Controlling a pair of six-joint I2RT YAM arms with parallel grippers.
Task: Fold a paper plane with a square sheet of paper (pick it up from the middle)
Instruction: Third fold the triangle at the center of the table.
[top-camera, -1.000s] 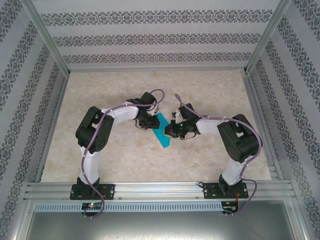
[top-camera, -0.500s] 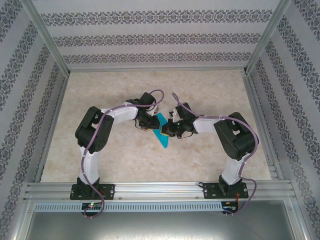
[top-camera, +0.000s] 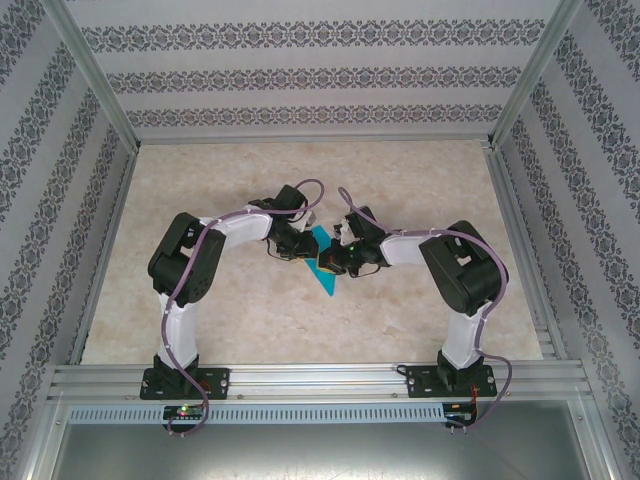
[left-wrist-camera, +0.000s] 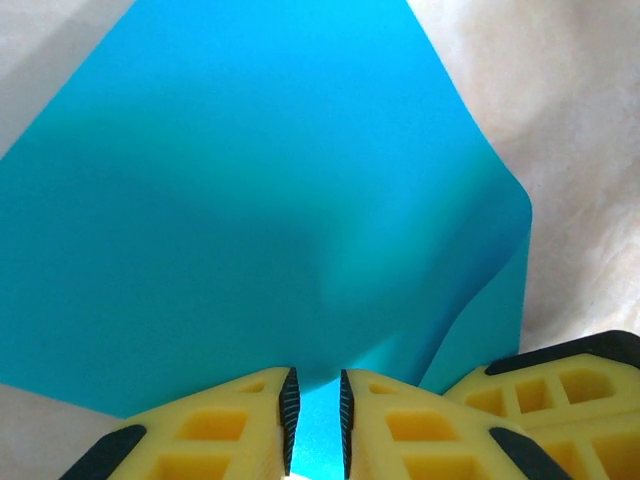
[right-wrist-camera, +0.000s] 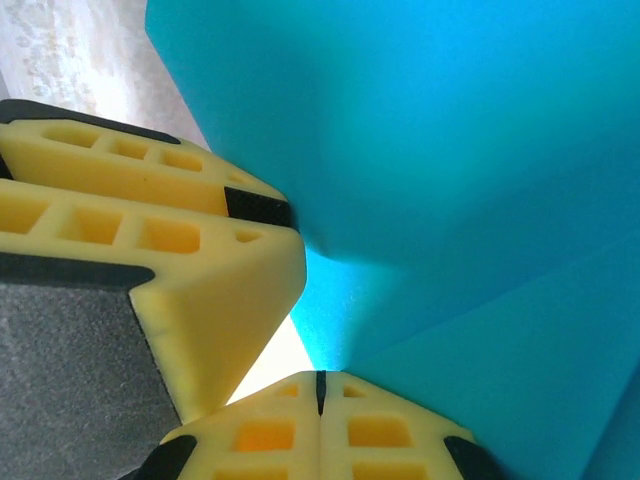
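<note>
As the right claw (top-camera: 336, 262) slides toward ten o'clock onto the square sheet of paper (top-camera: 327, 278) at the middle of the tabletop (top-camera: 420, 180), pressed together, less teal shows than a second ago — a crease is likely being pressed. The left claw (left-wrist-camera: 315, 412) sits at the sheet's nine o'clock, jaws barely apart — grip unclear.
</note>
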